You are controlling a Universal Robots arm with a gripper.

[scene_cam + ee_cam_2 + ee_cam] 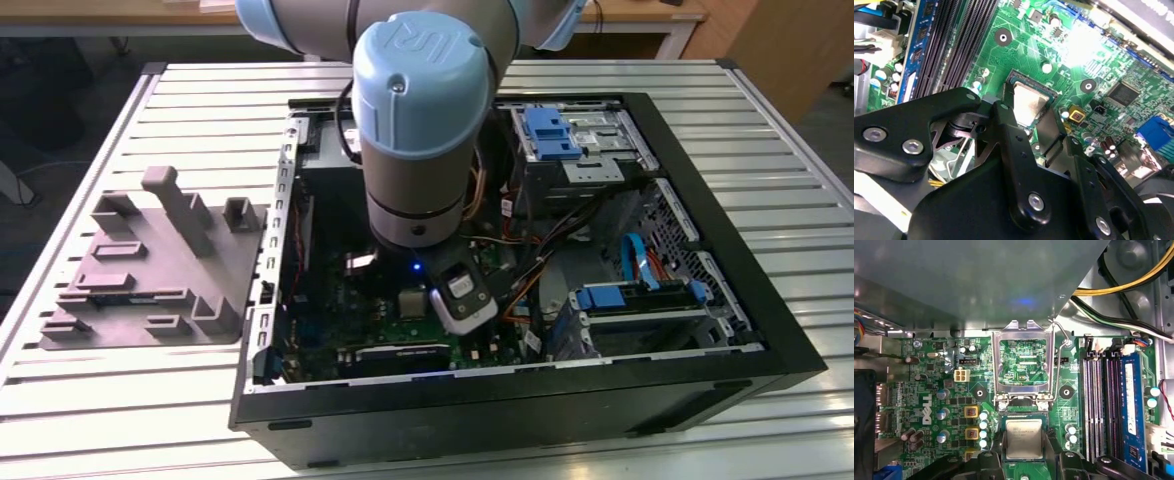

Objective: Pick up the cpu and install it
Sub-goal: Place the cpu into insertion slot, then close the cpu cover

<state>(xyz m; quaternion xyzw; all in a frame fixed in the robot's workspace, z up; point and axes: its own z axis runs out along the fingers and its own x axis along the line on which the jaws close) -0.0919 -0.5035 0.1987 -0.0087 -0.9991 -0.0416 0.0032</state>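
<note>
First wrist view: cpu (1024,439) between end effector (1025,460) fingers.

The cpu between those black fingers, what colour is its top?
Pale silvery grey, seen best in the first wrist view: cpu.

cpu (1024,439) edges behind gripper (1024,460)

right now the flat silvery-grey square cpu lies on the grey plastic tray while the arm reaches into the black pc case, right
Not on the grey plastic tray. The cpu sits at the gripper, over the socket of the green motherboard inside the black pc case, as the first wrist view shows. The arm does reach into the case.
</note>
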